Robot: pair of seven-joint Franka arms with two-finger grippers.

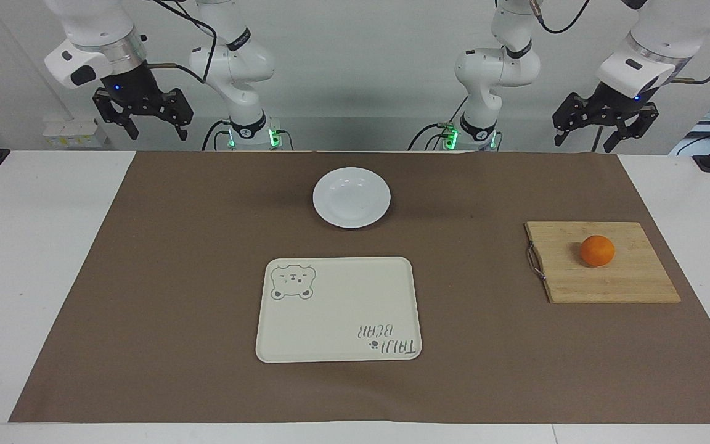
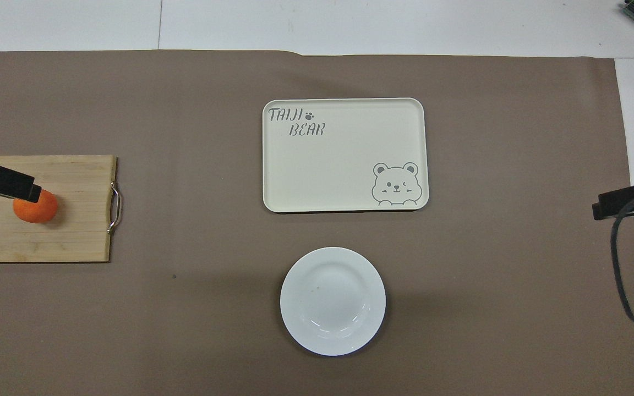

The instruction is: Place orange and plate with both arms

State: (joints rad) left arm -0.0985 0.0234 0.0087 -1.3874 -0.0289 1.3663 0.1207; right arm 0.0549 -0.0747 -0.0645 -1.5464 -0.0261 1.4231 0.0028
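Observation:
The orange (image 1: 597, 250) sits on a wooden cutting board (image 1: 614, 283) toward the left arm's end of the table. The white plate (image 1: 351, 197) lies empty on the brown mat, midway between the arms and near the robots. My left gripper (image 1: 584, 140) hangs open and empty, high over the table. In the overhead view its tip (image 2: 3, 186) overlaps the orange (image 2: 37, 209) without touching it. My right gripper (image 1: 156, 131) hangs open and empty, high over the table at its own end, and it also shows in the overhead view (image 2: 619, 201).
A cream rectangular tray (image 1: 338, 308) with a bear drawing lies farther from the robots than the plate. The cutting board has a metal handle (image 1: 534, 260) on the side toward the tray. A brown mat (image 1: 145, 277) covers most of the white table.

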